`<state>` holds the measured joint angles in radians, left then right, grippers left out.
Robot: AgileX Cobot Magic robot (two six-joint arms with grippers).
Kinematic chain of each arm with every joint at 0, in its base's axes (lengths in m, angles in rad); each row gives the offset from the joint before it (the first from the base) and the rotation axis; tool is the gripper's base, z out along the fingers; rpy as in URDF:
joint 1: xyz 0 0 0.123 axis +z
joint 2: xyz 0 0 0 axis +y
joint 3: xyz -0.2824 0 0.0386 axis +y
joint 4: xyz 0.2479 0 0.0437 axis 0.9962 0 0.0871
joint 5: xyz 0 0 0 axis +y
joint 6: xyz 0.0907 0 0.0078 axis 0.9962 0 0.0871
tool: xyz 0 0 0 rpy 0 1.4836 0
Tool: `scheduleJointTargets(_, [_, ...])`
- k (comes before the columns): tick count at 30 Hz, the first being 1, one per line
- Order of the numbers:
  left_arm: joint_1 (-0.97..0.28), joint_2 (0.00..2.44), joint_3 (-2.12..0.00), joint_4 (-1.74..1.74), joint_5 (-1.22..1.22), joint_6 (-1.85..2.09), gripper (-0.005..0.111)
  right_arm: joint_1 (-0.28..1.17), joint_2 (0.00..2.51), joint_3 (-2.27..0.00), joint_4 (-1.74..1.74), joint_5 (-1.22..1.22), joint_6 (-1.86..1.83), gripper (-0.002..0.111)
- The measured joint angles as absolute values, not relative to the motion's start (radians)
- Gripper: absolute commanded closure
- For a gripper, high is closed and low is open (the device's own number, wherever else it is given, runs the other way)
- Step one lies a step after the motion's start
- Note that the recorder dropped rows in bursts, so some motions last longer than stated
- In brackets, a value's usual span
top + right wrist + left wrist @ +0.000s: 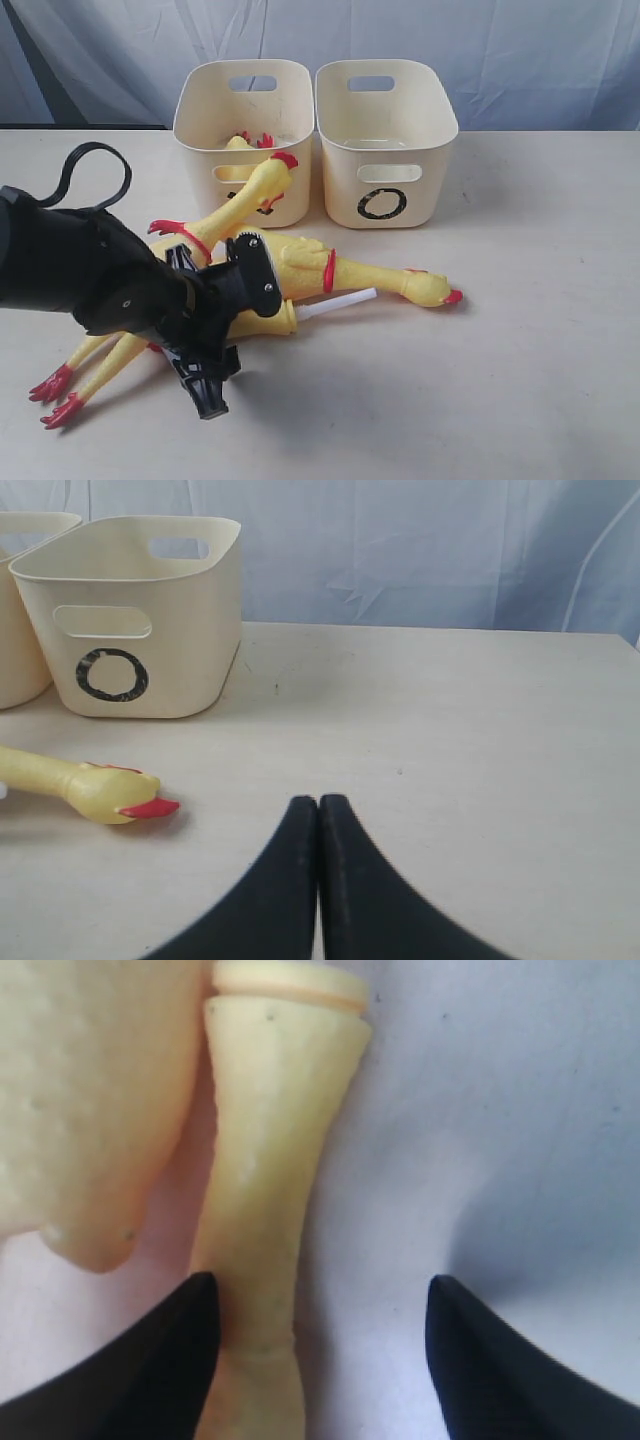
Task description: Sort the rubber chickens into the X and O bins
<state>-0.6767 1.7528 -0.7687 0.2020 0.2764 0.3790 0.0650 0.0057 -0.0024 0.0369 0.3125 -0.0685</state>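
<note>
Two cream bins stand at the back. The O bin (385, 150) (130, 620) is on the right. On the left bin (240, 110), the mark is mostly covered by a rubber chicken's head (272, 178), and another chicken's red parts (257, 140) show inside. A whole chicken (345, 270) lies in front, and its head (105, 792) shows in the right wrist view. A neck piece with a white tube (335, 303) lies beside it. My left gripper (228, 330) (320, 1300) is open low over this yellow neck (265, 1160), which lies close to one finger. My right gripper (318, 805) is shut and empty over bare table.
Red chicken feet (55, 395) stick out from under my left arm at the front left. A blue cloth backdrop (500, 50) hangs behind the table. Bare tabletop (540, 300) stretches to the right of the chickens and bins.
</note>
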Motion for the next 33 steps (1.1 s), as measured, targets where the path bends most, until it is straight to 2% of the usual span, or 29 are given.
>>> scheduleJointTargets(12, [-0.780,1.704,-0.769,0.153,0.326,0.381,0.049,0.065,0.006,-0.002,0.037,0.313,-0.068,0.109])
scheduleJointTargets(20, [-0.807,1.698,-0.769,0.140,0.352,0.383,0.049,0.065,0.006,-0.002,0.037,0.313,-0.068,0.109])
scheduleJointTargets(33, [-0.807,1.698,-0.769,0.650,0.401,-0.027,0.049,0.065,0.006,-0.002,0.037,0.313,-0.068,0.109])
